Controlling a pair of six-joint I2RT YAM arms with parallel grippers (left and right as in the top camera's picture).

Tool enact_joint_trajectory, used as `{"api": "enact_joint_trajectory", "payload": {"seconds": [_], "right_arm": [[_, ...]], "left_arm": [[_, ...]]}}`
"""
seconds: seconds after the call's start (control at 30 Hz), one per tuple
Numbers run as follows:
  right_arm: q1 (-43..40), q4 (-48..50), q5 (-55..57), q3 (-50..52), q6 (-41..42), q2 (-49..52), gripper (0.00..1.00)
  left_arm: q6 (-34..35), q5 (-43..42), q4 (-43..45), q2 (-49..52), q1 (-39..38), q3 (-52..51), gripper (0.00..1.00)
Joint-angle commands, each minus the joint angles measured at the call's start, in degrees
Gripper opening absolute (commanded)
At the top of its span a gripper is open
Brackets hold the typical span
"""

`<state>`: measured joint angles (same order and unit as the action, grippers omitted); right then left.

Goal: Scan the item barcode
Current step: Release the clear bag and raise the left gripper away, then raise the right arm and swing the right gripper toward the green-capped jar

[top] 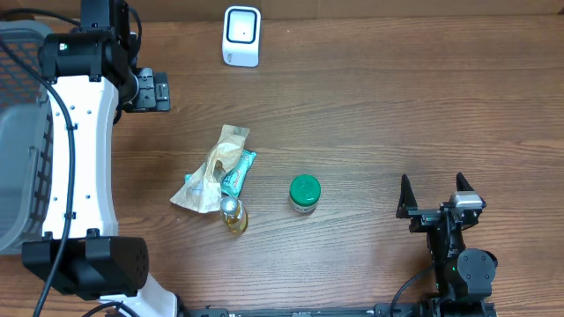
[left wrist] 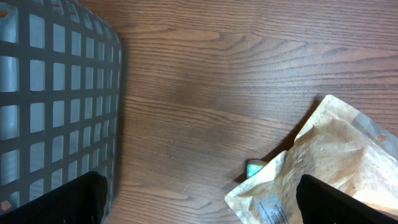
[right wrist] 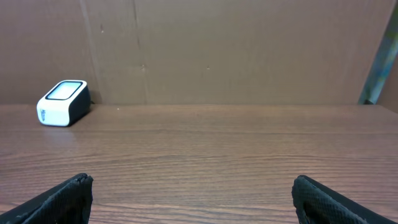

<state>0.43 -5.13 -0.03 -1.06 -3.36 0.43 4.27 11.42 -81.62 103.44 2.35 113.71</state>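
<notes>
Wood desk [top: 370, 106]: brown pouch [top: 210, 167], teal packet [top: 239, 171] & small bottle [top: 233, 216] heaped mid-desk, green-lidded jar [top: 305, 194] just beside. White scanner [top: 241, 35] at far edge, well apart. L pincer [top: 157, 90] open near grey basket [top: 22, 132]; R pincer [top: 434, 195] open at near edge.

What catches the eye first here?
A small heap lies in the middle: a crumpled brown pouch, a teal packet and a little amber bottle, with a green-lidded jar just right of it. A white scanner sits at the far edge, a grey basket at the left.
</notes>
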Motion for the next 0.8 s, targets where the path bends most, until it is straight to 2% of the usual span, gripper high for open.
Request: {"api": "enact_joint_trajectory", "payload": {"seconds": [0.0,0.17,0.33,0.4,0.53,0.67,0.77], "right_arm": [[0.3,0.4,-1.9,0.6,0.5,-0.3,1.00],[0.3,1.3,-4.8,0.6,0.5,-0.3,1.00],[0.3,2.0,-16.8,0.6,0.5,-0.3,1.00],[0.3,1.9,-18.3,0.6,0.6,-0.3,1.00],[0.3,0.9,-18.1,-0.6,5.9,-0.3,1.00],[0.3,-4.3,-18.0,-5.9,8.1,-0.3,1.00],[0.3,-13.5,-18.1,-13.4,8.0,-0.3,1.00]], "left_arm": [[-0.4,0.6,0.0,0.0,-0.1,0.7,1.00],[-0.4,0.6,0.0,0.0,-0.1,0.7,1.00],[-0.4,0.6,0.0,0.0,-0.1,0.7,1.00],[-0.4,0.6,0.0,0.0,-0.1,0.7,1.00],[-0.4,0.6,0.0,0.0,-0.1,0.7,1.00],[-0.4,0.6,0.0,0.0,-0.1,0.7,0.99],[-0.4,0.6,0.0,0.0,-0.1,0.7,0.99]]}}
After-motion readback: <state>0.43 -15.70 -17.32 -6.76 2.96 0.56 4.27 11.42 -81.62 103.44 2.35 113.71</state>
